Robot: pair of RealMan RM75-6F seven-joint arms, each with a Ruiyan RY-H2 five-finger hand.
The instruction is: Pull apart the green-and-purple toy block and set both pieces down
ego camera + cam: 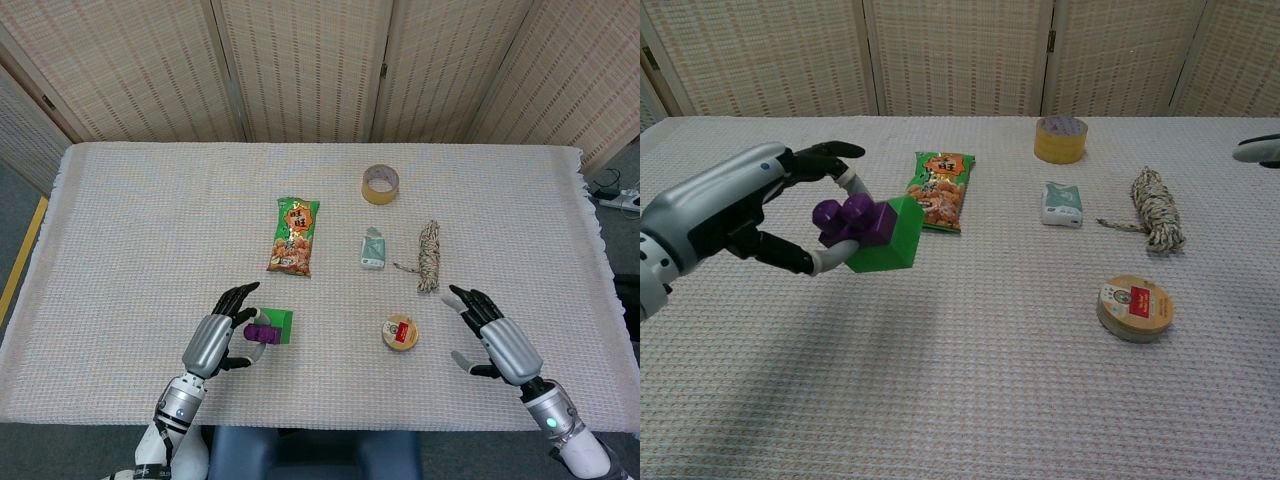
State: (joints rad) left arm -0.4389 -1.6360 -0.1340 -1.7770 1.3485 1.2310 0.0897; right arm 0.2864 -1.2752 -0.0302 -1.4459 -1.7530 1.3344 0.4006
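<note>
Head view: high above the near edge, looking steeply down over the whole table (120,200). Chest view: lower, nearer, facing the far screen (960,50). Shared: tabletop middle.

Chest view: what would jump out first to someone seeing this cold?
The left hand holds the green-and-purple toy block up off the table, tilted, at the left of the view. The right hand is open at the table's right, near the round tin. The snack bag lies behind the block.
</note>
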